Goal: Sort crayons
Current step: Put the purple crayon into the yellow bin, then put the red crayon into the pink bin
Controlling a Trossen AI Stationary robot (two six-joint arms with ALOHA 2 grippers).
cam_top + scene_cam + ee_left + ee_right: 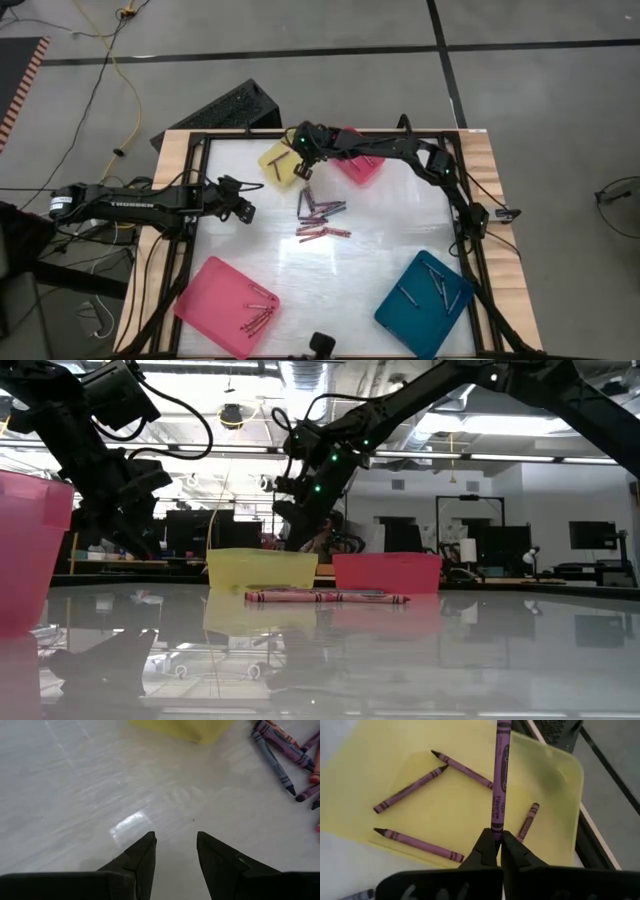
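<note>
The table (pixel 340 262) is white and shiny, with a wood edge. Four trays sit on it. A big pink tray (pixel 226 305) is at the near left corner, and a few crayons lie in it. A teal tray (pixel 423 303) is at the near right corner, with some crayons in it too. A yellow tray (pixel 276 162) and a small pink tray (pixel 357 163) sit side by side at the far edge.

The left arm (pixel 140 200) reaches in from the left side. The left gripper (pixel 246 208) hangs over bare table, apart from everything. Its two fingers (pixel 141 857) have a gap between them, and they hold nothing.

The right arm (pixel 420 160) bends in from the right and reaches over the far edge. The right gripper (pixel 494 841) is over the yellow tray. Its fingers are pinched tight on one end of a purple crayon (pixel 499 780), which sticks straight out over the tray.

A pile of crayons (pixel 322 220) lies in the middle of the table, between the trays. Some are red or pink and some are dark or bluish. They touch and cross each other.

Four more purple crayons (pixel 415 844) lie flat in the yellow tray, under the held one. Two of them meet at their tips.
</note>
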